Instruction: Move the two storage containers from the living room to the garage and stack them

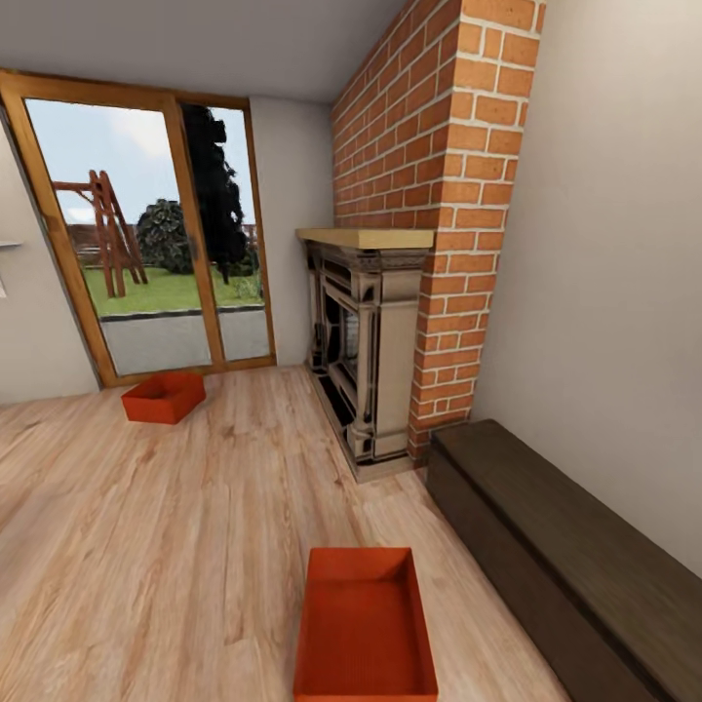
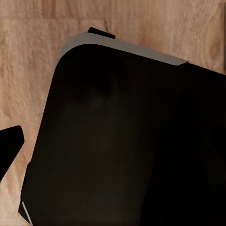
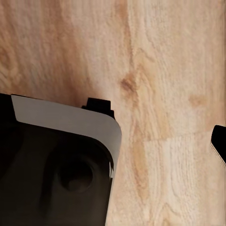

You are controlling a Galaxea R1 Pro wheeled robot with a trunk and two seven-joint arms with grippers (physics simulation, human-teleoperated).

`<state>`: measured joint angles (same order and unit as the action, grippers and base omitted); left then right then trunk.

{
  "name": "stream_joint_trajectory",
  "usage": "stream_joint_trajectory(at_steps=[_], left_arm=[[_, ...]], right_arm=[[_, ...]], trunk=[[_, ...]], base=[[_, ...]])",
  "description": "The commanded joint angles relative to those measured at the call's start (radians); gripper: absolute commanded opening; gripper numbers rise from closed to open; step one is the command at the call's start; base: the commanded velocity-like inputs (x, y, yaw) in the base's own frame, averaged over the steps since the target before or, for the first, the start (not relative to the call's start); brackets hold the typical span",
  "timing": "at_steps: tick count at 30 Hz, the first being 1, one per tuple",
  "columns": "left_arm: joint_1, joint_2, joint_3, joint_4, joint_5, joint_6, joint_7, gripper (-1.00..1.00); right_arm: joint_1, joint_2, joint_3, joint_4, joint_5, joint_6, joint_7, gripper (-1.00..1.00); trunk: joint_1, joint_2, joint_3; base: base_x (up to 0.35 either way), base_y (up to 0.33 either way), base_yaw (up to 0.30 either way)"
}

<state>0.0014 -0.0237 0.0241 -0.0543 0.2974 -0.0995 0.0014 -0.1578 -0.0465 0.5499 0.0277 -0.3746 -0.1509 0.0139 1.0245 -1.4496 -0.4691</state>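
Two orange-red open-top storage containers rest on the light wood-plank floor of the living room. One container lies close in front of me, low in the head view, its bottom bare. The other container sits farther off to the left, by the glass garden doors. In the left wrist view one dark fingertip juts in over the planks. The right wrist view likewise catches a single dark fingertip at its edge. Nothing is seen held by either one.
A stone fireplace under a red brick chimney stands ahead on the right. A long dark wooden bench runs along the right wall, close beside the near container. Both wrist views look down past my black rounded body onto the planks.
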Motion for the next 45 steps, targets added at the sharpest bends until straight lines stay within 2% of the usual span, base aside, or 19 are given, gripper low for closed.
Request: stream_joint_trajectory(at_steps=[1, 23, 29, 45], left_arm=[[0.0, 0.0, 0.002, -0.001, 0.003, -0.002, 0.0, 1.0], [0.0, -0.001, 0.002, -0.001, 0.003, -0.002, 0.0, 1.0], [0.0, -0.001, 0.002, -0.001, 0.003, -0.002, 0.0, 1.0], [0.0, -0.001, 0.002, -0.001, 0.003, -0.002, 0.0, 1.0]], right_arm=[[-0.001, 0.0, 0.008, 0.003, -0.009, -0.006, 0.001, 1.0], [-0.001, 0.001, 0.008, 0.003, -0.008, -0.006, 0.001, 1.0], [-0.001, 0.003, 0.008, 0.003, -0.009, -0.006, 0.001, 1.0], [-0.001, 0.003, 0.008, 0.003, -0.009, -0.005, 0.001, 1.0]], trunk=[[0.0, 0.0, -0.001], [0.0, 0.0, -0.001], [0.0, 0.0, -0.001], [0.0, 0.0, -0.001]], base=[[0.262, 0.0, 0.0], [0.245, 0.0, 0.0], [0.027, 0.0, -0.038], [0.0, 0.0, -0.203]])
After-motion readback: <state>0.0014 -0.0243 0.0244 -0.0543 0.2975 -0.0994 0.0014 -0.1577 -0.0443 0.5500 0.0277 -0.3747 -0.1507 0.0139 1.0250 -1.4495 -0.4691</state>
